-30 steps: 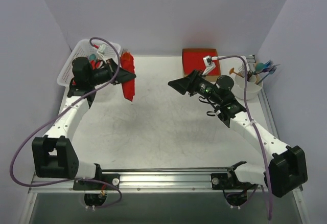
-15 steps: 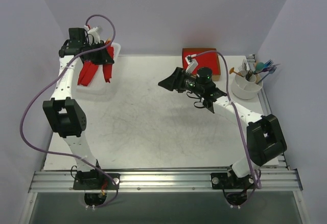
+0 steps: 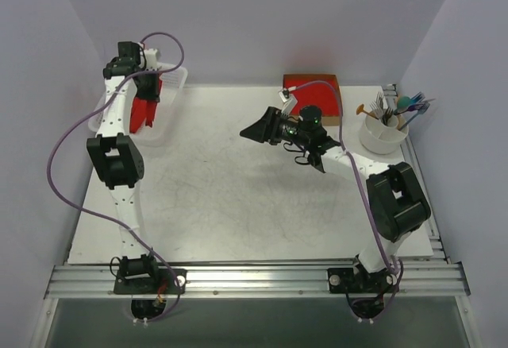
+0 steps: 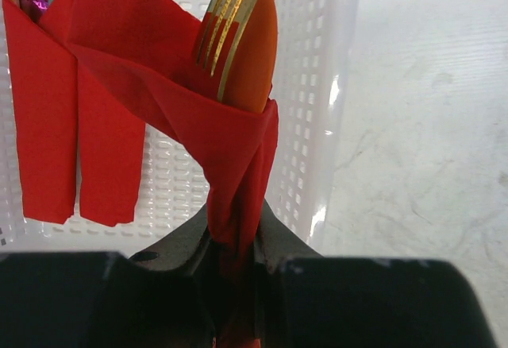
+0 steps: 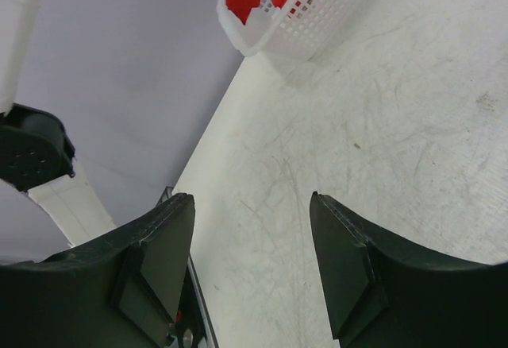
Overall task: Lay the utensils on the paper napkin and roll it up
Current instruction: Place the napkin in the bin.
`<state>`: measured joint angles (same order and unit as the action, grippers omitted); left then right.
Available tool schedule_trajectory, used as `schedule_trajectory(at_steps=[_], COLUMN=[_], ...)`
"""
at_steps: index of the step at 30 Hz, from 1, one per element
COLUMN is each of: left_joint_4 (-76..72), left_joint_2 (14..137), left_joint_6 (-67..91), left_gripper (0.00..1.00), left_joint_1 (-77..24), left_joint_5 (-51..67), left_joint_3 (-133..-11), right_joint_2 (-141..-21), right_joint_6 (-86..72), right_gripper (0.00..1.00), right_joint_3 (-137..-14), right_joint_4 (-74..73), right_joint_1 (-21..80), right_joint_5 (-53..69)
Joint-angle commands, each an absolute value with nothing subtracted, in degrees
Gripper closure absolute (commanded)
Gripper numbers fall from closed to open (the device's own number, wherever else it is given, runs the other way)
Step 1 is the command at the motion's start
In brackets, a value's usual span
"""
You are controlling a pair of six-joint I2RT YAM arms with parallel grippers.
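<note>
The right tool (image 5: 250, 205) hangs over the middle of the desk (image 3: 238, 197), wide apart with nothing in it. Farther back on the left, the left tool (image 4: 234, 245) is clenched on the middle of the rolled red napkin (image 4: 230, 149), over the white basket (image 4: 333, 86), and a fork (image 4: 230, 22) and an orange spoon (image 4: 258, 54) poke out of the roll's top. At the far right more forks and spoons (image 3: 397, 108) stand in a white cup (image 3: 381, 135).
</note>
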<state>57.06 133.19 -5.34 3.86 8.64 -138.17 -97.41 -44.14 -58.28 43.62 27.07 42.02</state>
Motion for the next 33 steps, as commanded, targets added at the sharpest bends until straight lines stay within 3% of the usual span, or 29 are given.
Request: schedule_trajectory(at_steps=[1, 12, 21, 33], left_joint_4=[56.2, 54.8, 48.3, 35.9], left_joint_2=[137.4, 142.0, 136.1, 129.4], left_joint_6=[-9.0, -7.0, 4.4, 16.9], left_gripper=[0.97, 0.98, 0.98, 0.98], left_joint_1=[4.1, 3.3, 3.7, 3.6], left_joint_5=[5.4, 9.5, 25.0, 33.7], left_joint_3=[-141.7, -142.0, -130.2, -116.8], right_joint_2=[-96.9, -97.2, -99.1, -99.2], right_joint_6=[-45.4, -49.4, -53.0, -53.3], right_gripper=[0.41, 0.42, 0.43, 0.44], right_joint_3=[-58.4, -56.8, -56.1, -55.8], right_joint_4=[51.4, 57.3, 61.8, 62.8], right_joint_1=[26.9, 26.4, 26.2, 25.8], right_joint_5=[45.0, 47.0, 48.5, 48.9])
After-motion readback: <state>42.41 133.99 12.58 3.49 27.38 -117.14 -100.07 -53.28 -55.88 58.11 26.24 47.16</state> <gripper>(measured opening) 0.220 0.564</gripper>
